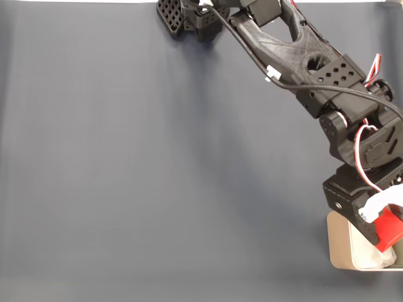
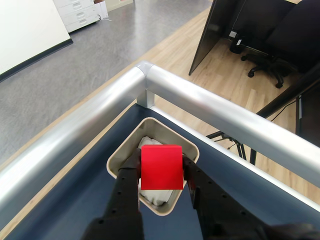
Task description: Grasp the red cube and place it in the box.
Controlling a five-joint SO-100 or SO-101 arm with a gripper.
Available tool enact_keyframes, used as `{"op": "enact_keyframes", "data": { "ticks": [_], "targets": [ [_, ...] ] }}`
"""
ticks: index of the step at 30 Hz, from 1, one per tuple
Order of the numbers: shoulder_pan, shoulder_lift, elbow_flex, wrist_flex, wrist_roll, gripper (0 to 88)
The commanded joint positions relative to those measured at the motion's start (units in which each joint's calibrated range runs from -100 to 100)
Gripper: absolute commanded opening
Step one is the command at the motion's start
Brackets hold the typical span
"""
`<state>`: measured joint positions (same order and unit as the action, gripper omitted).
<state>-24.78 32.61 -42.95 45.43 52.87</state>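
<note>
The small bright red plain-faced cube (image 2: 161, 167) is clamped between the black two-finger gripper (image 2: 161, 170) directly above the pale beige, thin-walled box (image 2: 116, 162) with white soft lining, at the dark blue table's (image 1: 157, 170) near right corner in the fixed view.

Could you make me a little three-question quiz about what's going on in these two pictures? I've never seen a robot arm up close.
1. True or false: the red cube lies on the blue table.
2. What sits directly under the gripper in the wrist view?
A. a metal rail
B. the box
C. an office chair
3. Fill in: the box is lined with soft ___ material.

Key
1. False. The gripper's fingers clamp it on both sides, above the box.
2. B. In the fixed view, the box sits at the table's lower right corner.
3. White.
</note>
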Motion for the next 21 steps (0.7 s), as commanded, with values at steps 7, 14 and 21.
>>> {"op": "enact_keyframes", "data": {
  "ticks": [7,14,21],
  "targets": [
    [-0.7,-1.2,-3.5,0.2,-1.5,1.3],
    [-0.7,-1.2,-3.5,-1.1,-1.9,1.3],
    [-0.7,-1.2,-3.5,-2.6,-2.0,6.8]
  ]
}}
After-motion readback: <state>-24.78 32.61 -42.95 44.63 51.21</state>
